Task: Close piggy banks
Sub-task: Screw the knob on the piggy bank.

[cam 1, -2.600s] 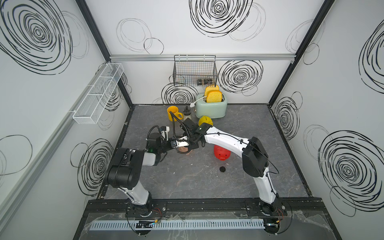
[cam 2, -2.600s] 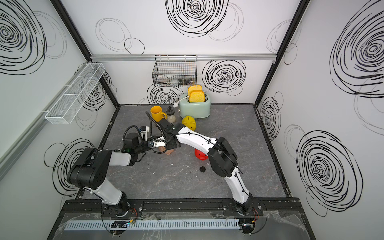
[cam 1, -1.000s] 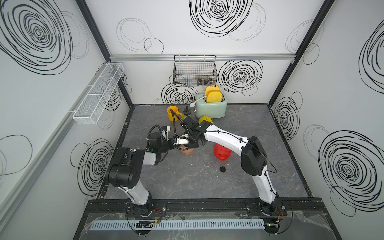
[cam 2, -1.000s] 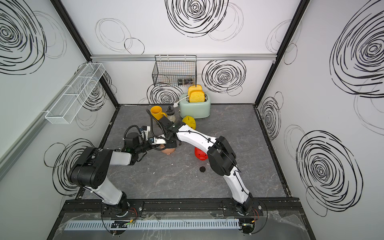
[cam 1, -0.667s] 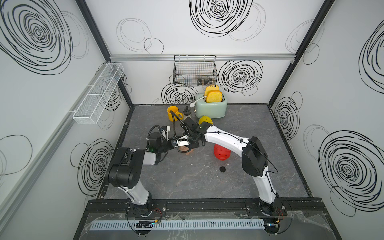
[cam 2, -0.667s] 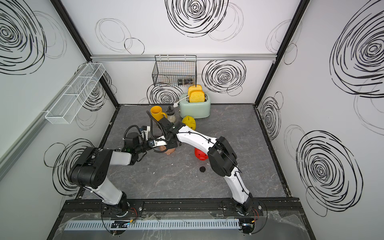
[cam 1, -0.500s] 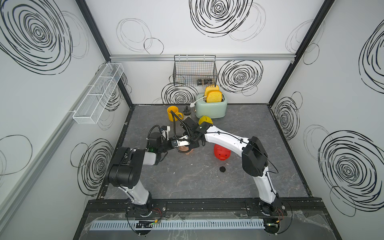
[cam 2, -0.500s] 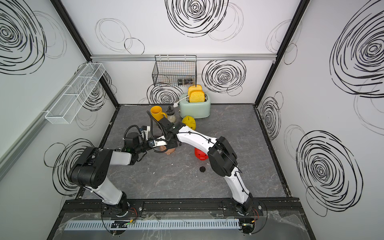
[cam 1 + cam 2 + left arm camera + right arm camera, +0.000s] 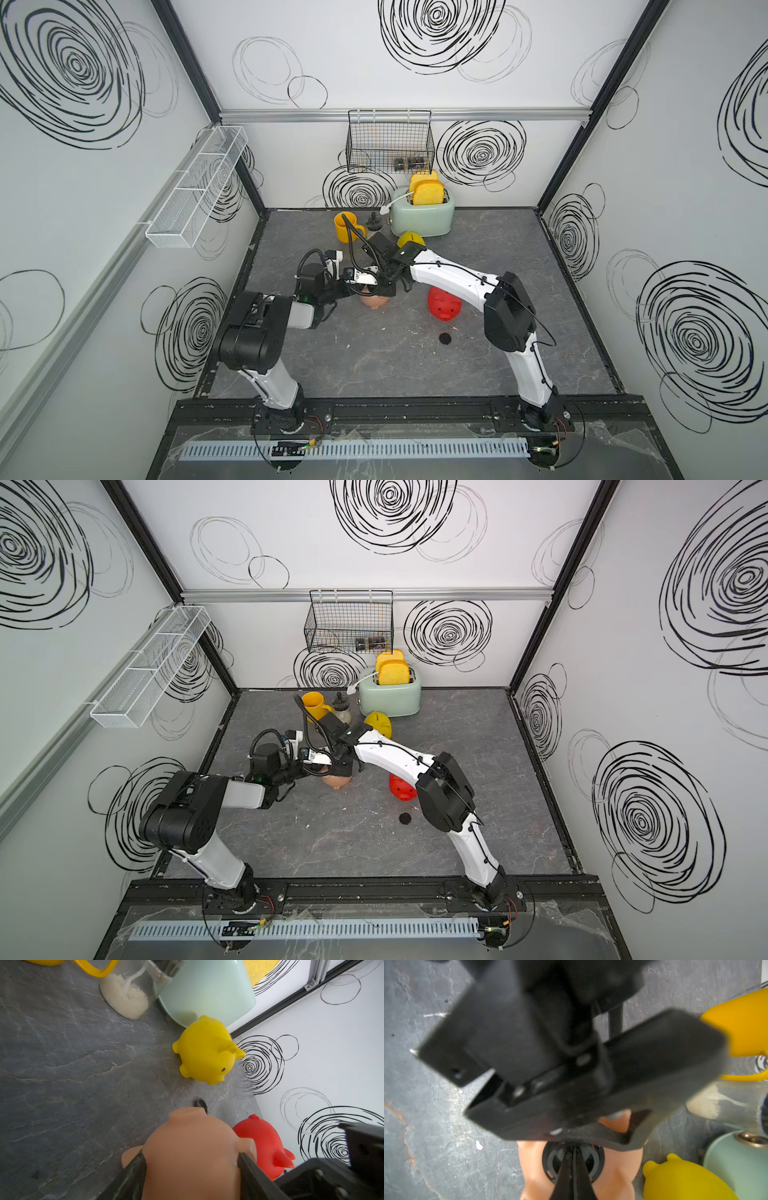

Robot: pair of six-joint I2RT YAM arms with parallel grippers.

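The left arm (image 9: 300,314) reaches low and almost level over the grey table (image 9: 374,365). The left gripper (image 9: 190,1159) clasps the pale pink piggy bank (image 9: 187,1130), with a finger (image 9: 133,1172) pressed against each flank. The right arm (image 9: 453,277) arches in from the opposite side with its wrist pointing down. The right gripper (image 9: 573,1165) is clenched, its joined tips resting on a black plug (image 9: 556,1159) in the pig's round belly hole. This glossy pig lies belly up near mid-table. The red piggy bank (image 9: 444,305) sits just to its right, near a loose plug (image 9: 444,338). The yellow piggy bank (image 9: 409,240) stands beside the mint toaster (image 9: 422,216).
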